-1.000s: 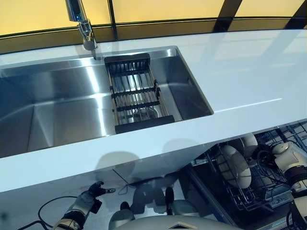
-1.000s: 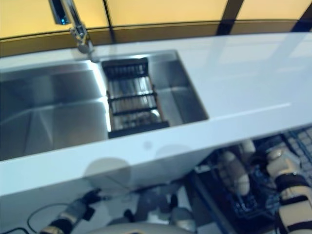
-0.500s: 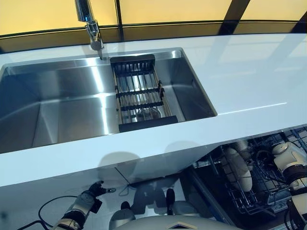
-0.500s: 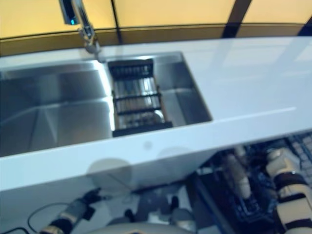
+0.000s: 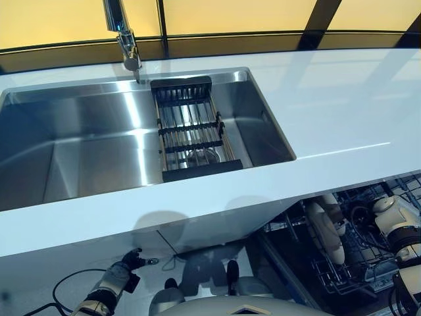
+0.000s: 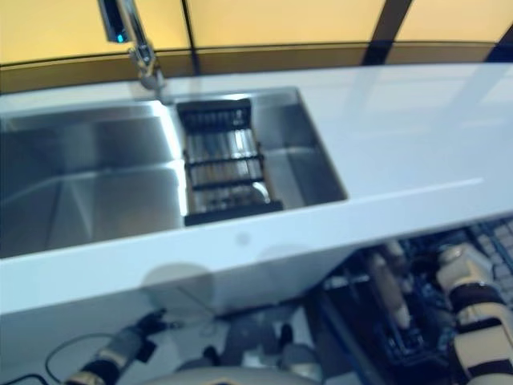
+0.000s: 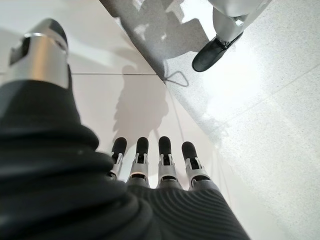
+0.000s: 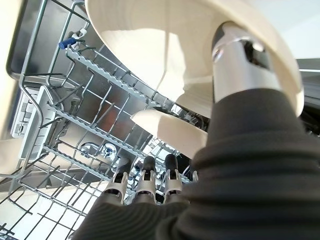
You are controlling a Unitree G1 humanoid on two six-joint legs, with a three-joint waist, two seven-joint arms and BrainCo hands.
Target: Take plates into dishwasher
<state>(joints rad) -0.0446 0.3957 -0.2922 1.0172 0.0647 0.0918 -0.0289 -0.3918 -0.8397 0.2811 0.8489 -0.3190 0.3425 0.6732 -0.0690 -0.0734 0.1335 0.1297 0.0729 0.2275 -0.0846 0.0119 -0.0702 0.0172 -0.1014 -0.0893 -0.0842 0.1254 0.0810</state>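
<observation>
A white tabletop (image 5: 342,112) holds a steel sink (image 5: 72,151) with a tap (image 5: 122,33) and a black rack (image 5: 191,128). Yellow windows (image 5: 230,14) glow behind. Pale floor (image 7: 280,130) below.

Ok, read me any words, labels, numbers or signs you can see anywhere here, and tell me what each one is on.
None: no view shows any readable word, number or sign.
The sink, the faucet and the countertop carry no print.
The cream plates and the wire dishwasher rack show no markings.
The floor past the left hand is unmarked.
</observation>
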